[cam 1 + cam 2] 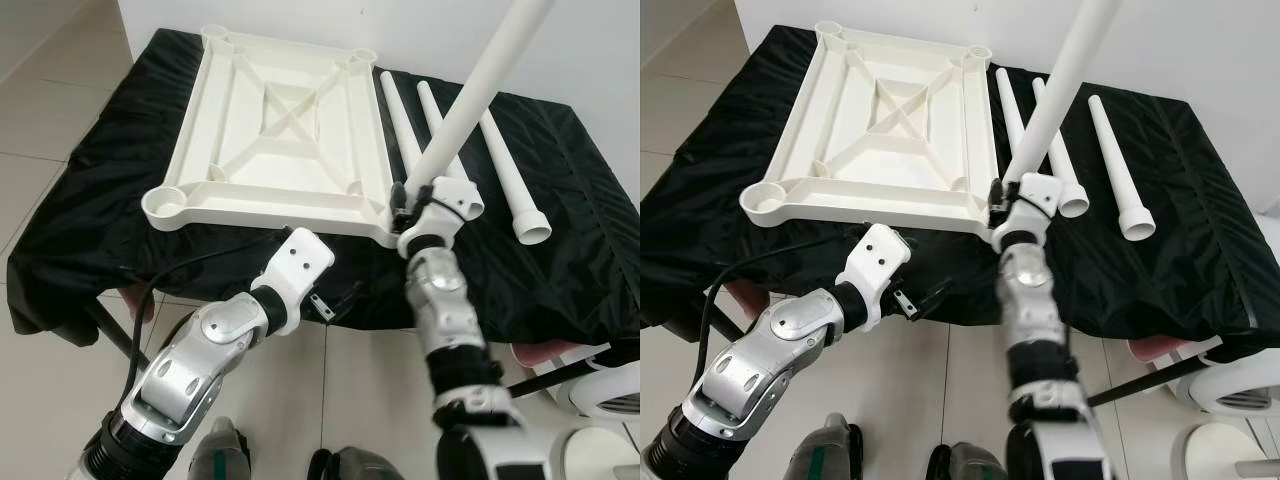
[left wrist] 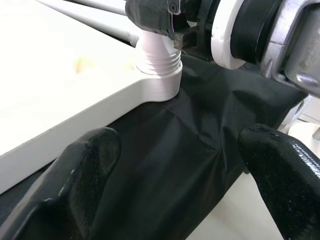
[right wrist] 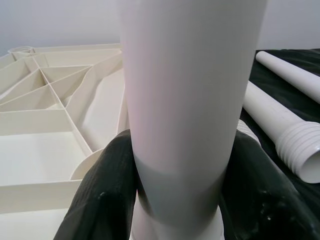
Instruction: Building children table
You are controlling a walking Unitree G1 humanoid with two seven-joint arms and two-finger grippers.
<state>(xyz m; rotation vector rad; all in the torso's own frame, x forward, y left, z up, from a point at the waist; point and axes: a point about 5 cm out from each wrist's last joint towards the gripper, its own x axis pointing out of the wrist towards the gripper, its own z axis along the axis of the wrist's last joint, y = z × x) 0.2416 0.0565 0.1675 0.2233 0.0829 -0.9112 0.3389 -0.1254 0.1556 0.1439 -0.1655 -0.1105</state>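
A white table leg [image 1: 480,90], gripped near its lower end by the right hand [image 1: 415,200], stands tilted in the near right corner socket of the upturned tabletop [image 1: 285,130], while the left hand [image 1: 335,300], fingers spread, waits below that corner.

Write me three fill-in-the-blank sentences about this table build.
1. The right gripper holds one white ____ upright at the tabletop corner.
2. ____ more legs lie on the black cloth.
3. The left gripper has its fingers ____.

Missing words: leg; three; open
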